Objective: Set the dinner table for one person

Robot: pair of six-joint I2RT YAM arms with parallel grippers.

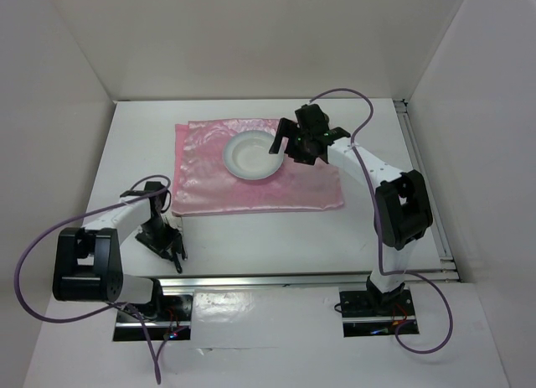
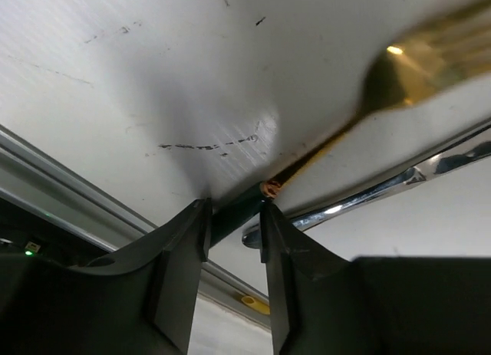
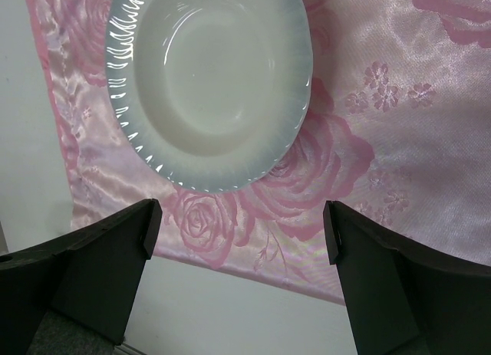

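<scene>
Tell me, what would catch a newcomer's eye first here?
A shiny pink mat lies on the white table, with a white plate on it and the right gripper open above the plate's edge. Near the front edge, the left gripper pinches a gold fork.

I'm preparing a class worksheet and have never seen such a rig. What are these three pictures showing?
Two robot arms are bolted to a white table. The wide picture looks down from above; the other two come from cameras on each wrist. A pink mat lies on the table, with a white plate on it. The left fingers are closed on the dark handle of a gold utensil, probably a fork. The right fingers hover open by the plate, holding nothing.
</scene>
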